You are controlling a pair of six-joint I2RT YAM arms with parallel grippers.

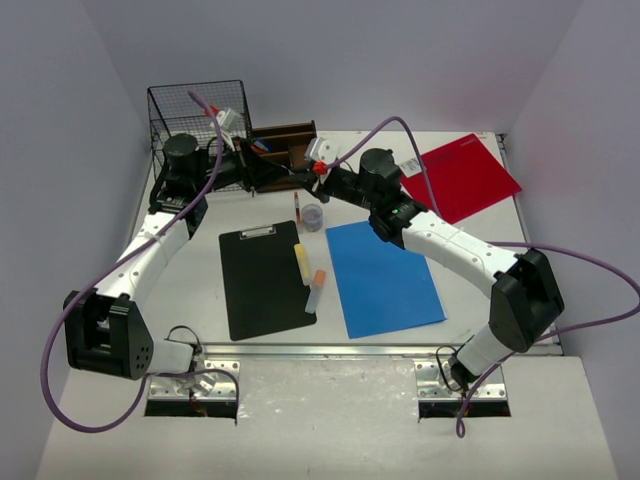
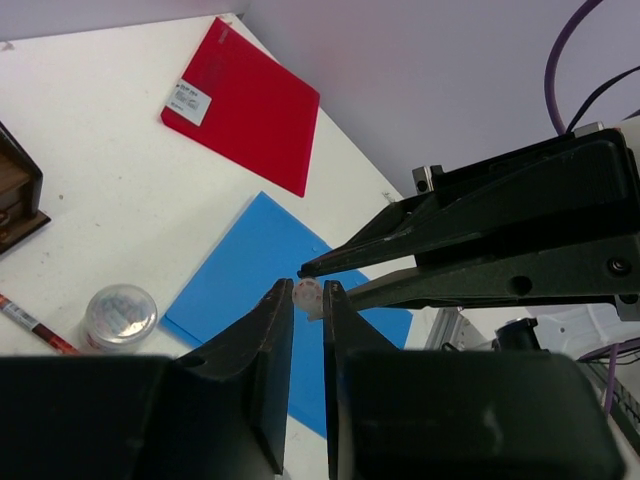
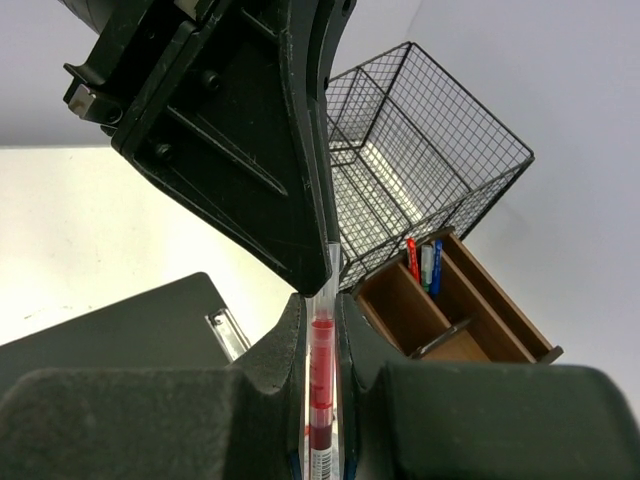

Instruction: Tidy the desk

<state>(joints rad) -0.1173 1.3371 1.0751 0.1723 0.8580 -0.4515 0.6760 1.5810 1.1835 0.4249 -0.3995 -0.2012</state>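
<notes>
Step, as judged: mid-air handover of red pen (image 3: 321,385) above far part of desk (image 1: 200,300), near wooden organizer (image 1: 285,140). Right hand (image 3: 320,322) pinches barrel. Left hand (image 2: 308,300) pinches pen's other end. Next: right hand lets go, left carries pen into organizer slot.

In the right wrist view the pen (image 3: 321,360) runs off the picture at 6 o'clock, and its upper end is hidden behind the left gripper (image 2: 309,285). In the left wrist view a pale round thing (image 2: 307,296) sits between that gripper's fingers (image 2: 280,330), too small to tell whether they touch it. The organizer (image 2: 12,200) is cut off at 9 o'clock.
</notes>
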